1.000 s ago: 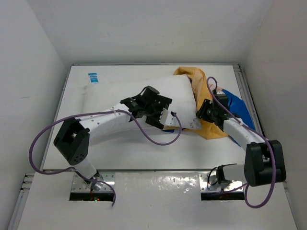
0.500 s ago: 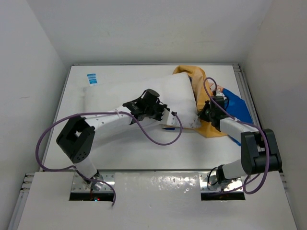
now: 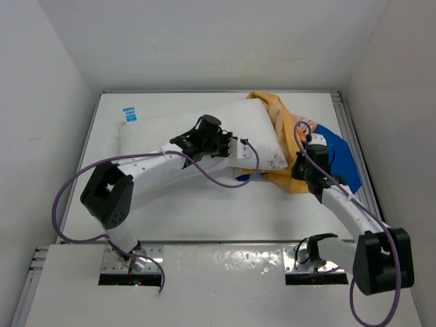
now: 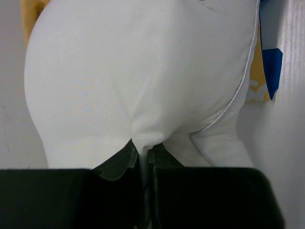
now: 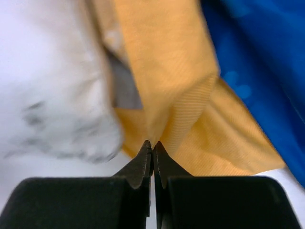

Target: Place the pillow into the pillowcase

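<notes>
The white pillow (image 3: 170,129) lies across the table's far half, and its right end sits in the mouth of the pillowcase (image 3: 279,112). That case shows orange beside the pillow and blue (image 3: 340,153) further right. My left gripper (image 3: 240,151) rests on the pillow's near right part. In the left wrist view it (image 4: 143,151) is shut on a pinched fold of the pillow (image 4: 143,71). My right gripper (image 3: 298,165) is at the case's near orange edge. In the right wrist view it (image 5: 152,145) is shut on a crease of the orange pillowcase (image 5: 181,71), with the pillow (image 5: 47,86) to its left.
A small blue-and-white tag (image 3: 129,112) sticks out at the pillow's far left corner. White walls close in the table (image 3: 204,204) on three sides. A metal rail (image 3: 354,136) runs along the right edge. Purple cables loop from both arms over the near part of the table.
Both grippers have shut, the left on the pillow and the right on the orange case edge. The left gripper has moved farther onto the pillow. The right forearm has swung nearer and to the right.
</notes>
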